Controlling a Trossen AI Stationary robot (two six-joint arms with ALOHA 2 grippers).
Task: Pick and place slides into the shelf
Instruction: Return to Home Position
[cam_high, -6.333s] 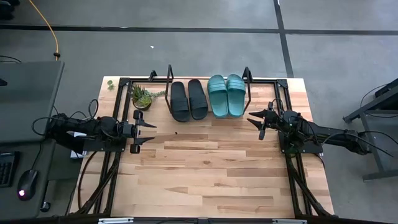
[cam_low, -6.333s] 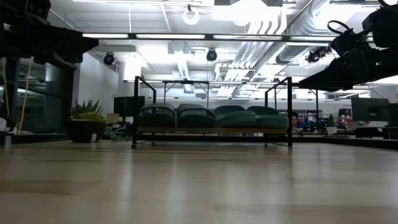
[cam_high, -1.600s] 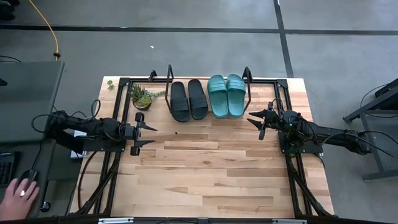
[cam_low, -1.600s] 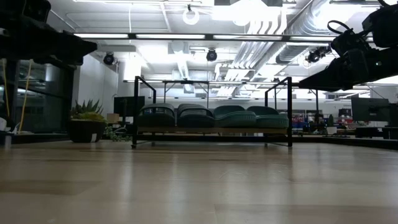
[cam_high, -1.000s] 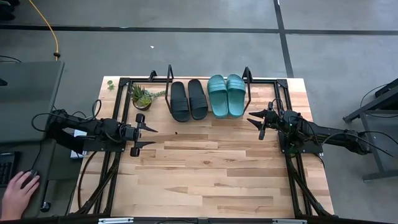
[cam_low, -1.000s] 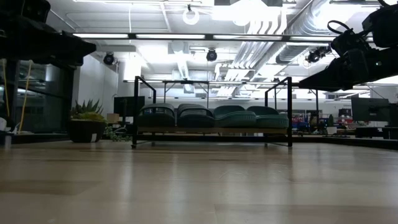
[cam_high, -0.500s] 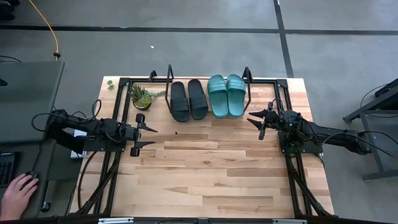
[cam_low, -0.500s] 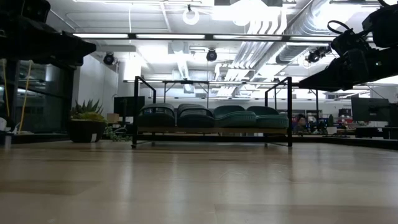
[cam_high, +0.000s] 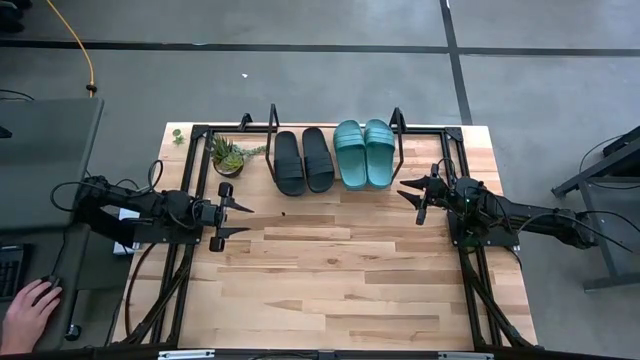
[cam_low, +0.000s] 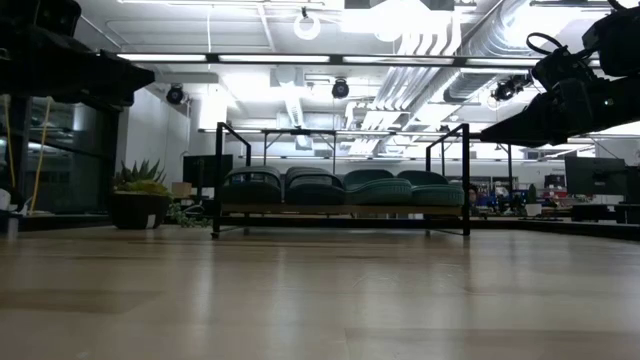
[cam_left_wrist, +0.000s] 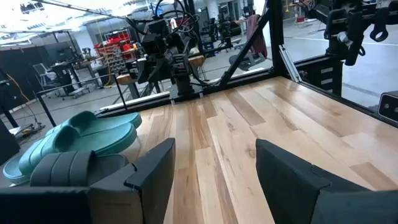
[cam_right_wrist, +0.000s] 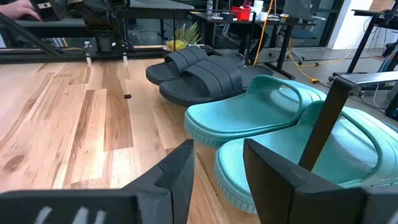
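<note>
At the far edge of the table, in the upper middle of the high view, the shelf holds all four slides side by side. The two black slides are to the left and the two teal slides to the right, the pairs close together. A small potted plant stands just beside the shelf's left end. It is the nearest thing to the left gripper, which hovers at the left of the frame just below the plant, fingers spread and holding nothing. The right gripper hangs at the right of the frame, near the shelf's right end, its fingers parted and empty too. In the right wrist view a black wire post of the shelf's end frame crosses in front of the teal slides. A tiny dark speck lies on the bare wood below the black slides. Off the table, in the lower left corner, a person's hand rests on a dark desk beside a keyboard. A yellow cable runs across the floor at the upper left.
</note>
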